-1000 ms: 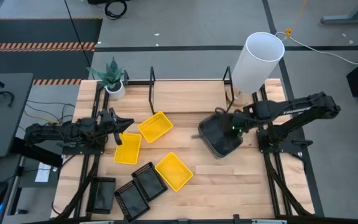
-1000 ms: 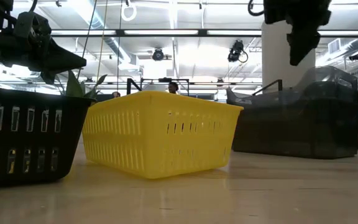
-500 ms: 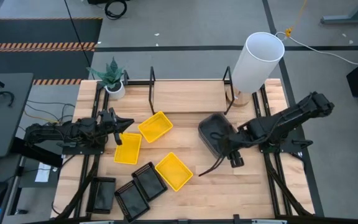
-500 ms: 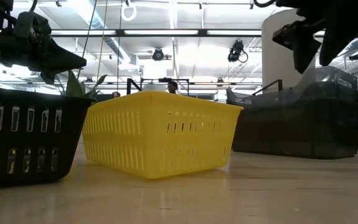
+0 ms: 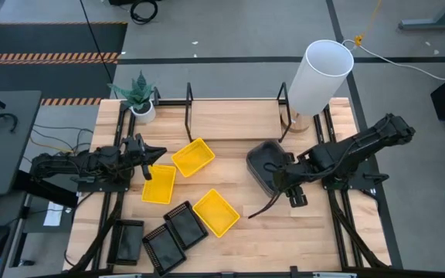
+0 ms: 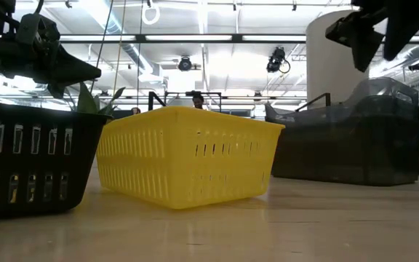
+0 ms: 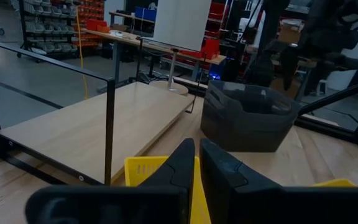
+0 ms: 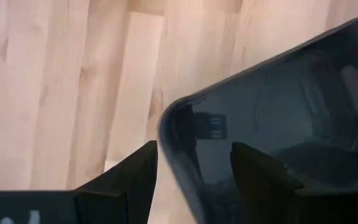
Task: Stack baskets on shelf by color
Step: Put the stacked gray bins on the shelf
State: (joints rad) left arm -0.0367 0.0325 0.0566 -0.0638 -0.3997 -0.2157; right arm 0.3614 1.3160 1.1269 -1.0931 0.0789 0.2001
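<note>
A stack of smoky grey baskets (image 5: 267,166) stands right of centre, also seen in the low view (image 6: 355,138). My right gripper (image 5: 280,182) hangs open over the stack's near corner (image 8: 169,121), one finger on each side and above it. Three yellow baskets (image 5: 192,157), (image 5: 159,184), (image 5: 216,212) lie mid-table. Three black baskets (image 5: 185,225), (image 5: 163,247), (image 5: 127,241) sit by the near edge. My left gripper (image 5: 150,152) is shut, hovering over a yellow basket (image 7: 143,169). The shelf (image 5: 234,120) runs along the far side.
A tall white cylinder (image 5: 319,76) stands at the shelf's right end and a small potted plant (image 5: 139,96) at the far left corner. Black upright bars (image 5: 189,96) frame the shelf. Bare planks lie between the grey stack and the near edge.
My right gripper has swung from above the grey stack toward the table's near edge and tipped to a slant. The grey stack has kept its place.
</note>
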